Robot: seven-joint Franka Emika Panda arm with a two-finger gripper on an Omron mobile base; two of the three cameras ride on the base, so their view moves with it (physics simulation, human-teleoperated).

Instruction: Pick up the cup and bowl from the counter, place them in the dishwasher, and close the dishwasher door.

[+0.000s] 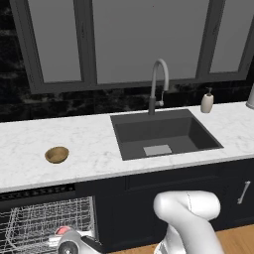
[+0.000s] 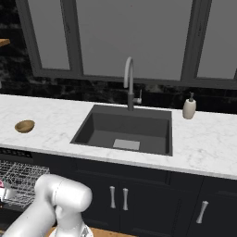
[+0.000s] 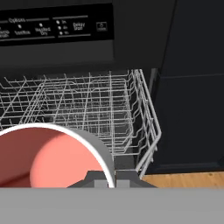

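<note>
My gripper (image 3: 111, 179) is shut on the rim of the cup (image 3: 52, 155), a white cup with a red inside, held low over the front right part of the dishwasher's white wire rack (image 3: 87, 103). From the left base view the cup (image 1: 63, 230) shows as a red spot beside the hand at the rack (image 1: 44, 223). The dishwasher (image 3: 52, 26) stands open, its black control strip above the rack. The golden-brown bowl (image 1: 56, 154) sits alone on the white marble counter (image 1: 94, 144), left of the sink; it also shows as the bowl (image 2: 24, 126). The dishwasher door is out of view.
A dark sink (image 1: 163, 134) with a grey faucet (image 1: 158, 84) is set in the counter, and a beige soap dispenser (image 1: 207, 101) stands at its back right. Dark cabinets (image 3: 192, 96) flank the rack on the right. Wooden floor (image 3: 183, 179) lies below.
</note>
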